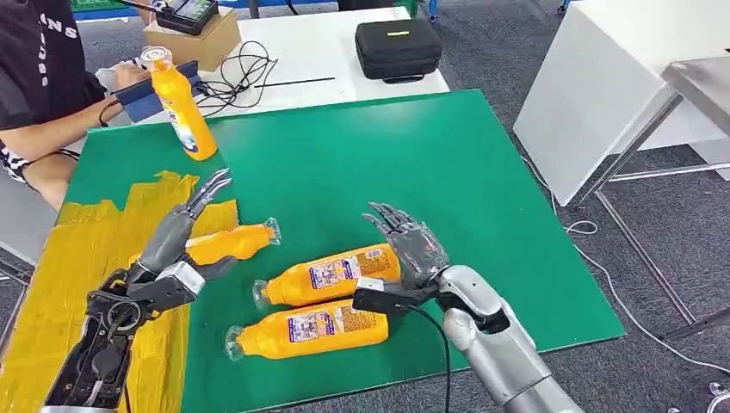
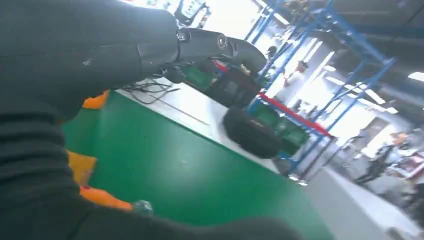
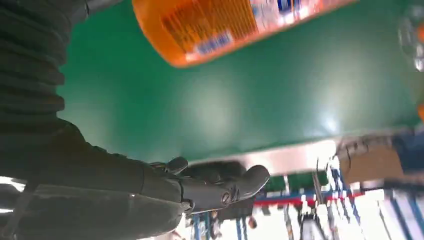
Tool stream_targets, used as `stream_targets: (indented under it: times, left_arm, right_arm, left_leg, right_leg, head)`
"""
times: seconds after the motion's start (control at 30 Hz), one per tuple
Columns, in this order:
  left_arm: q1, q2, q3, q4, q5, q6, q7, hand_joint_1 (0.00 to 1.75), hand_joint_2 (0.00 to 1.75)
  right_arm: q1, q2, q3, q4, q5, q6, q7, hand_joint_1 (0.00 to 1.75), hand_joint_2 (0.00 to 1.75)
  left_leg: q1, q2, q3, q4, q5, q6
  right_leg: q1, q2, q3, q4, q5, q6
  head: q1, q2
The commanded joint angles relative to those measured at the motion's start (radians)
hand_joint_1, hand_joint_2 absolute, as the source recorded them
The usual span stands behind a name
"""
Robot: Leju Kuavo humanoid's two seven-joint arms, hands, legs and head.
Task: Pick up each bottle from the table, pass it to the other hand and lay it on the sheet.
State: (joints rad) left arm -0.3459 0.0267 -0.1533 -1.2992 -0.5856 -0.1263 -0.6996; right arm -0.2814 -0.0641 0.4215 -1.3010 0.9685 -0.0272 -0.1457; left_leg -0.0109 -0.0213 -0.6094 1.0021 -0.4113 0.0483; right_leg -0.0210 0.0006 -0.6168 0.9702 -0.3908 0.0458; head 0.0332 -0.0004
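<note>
Nearest the robot, one orange bottle (image 1: 306, 329) is lying on its side on the green table (image 1: 482, 215), cap pointing left, not on the sheet. Just beyond it a second lying bottle (image 1: 331, 275) is resting the same way, also on bare green. The right hand (image 1: 411, 245) is hovering at this bottle's right end with its fingers spread and holding nothing; in the head view it may be touching the bottle's base, but I cannot tell contact for sure.

Further left, the left hand (image 1: 176, 249) is reaching out over the edge of the yellow sheet (image 1: 77, 258), fingers extended and apart, gripping nothing. A third bottle (image 1: 232, 243) is lying just beside and partly under it, its body over the sheet's right edge and its cap end sticking out onto green, so this one is looking like the only bottle laid down so far.

At the far left an upright bottle (image 1: 182, 105) is standing on the green near a seated person (image 1: 39, 95).

By this reading, one bottle is placed and three are waiting, with the right hand seemingly lining up for the next pick.
</note>
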Motion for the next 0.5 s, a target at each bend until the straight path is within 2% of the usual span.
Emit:
stream_targets:
  times: [0.03, 0.17, 0.5]
  left_arm:
    - [-0.009, 0.017, -0.079, -0.040, 0.063, -0.024, 0.001, 0.00, 1.75]
    - [-0.007, 0.018, -0.108, -0.046, 0.093, -0.017, 0.001, 0.00, 1.75]
    - [-0.003, -0.001, -0.090, -0.047, 0.074, -0.026, 0.001, 0.00, 1.75]
  right_arm:
    - [-0.137, 0.018, 0.093, 0.302, 0.029, 0.048, -0.009, 0.00, 1.75]
    - [-0.170, 0.044, 0.118, 0.390, 0.036, 0.055, -0.016, 0.00, 1.75]
    - [-0.236, 0.078, 0.165, 0.496, 0.040, 0.070, -0.022, 0.00, 1.75]
  left_leg:
    - [0.001, 0.003, 0.002, 0.000, -0.001, -0.002]
    - [0.001, 0.003, 0.002, 0.000, -0.001, -0.002]
    - [0.002, 0.005, 0.004, 0.001, -0.002, -0.003]
  right_leg:
    - [0.001, 0.002, 0.002, -0.001, 0.000, -0.001]
    - [0.001, 0.002, 0.002, -0.001, 0.000, -0.001]
    - [0.002, 0.003, 0.003, 0.000, -0.001, -0.002]
  head:
    - [0.000, 0.000]
    - [0.000, 0.000]
    - [0.000, 0.000]
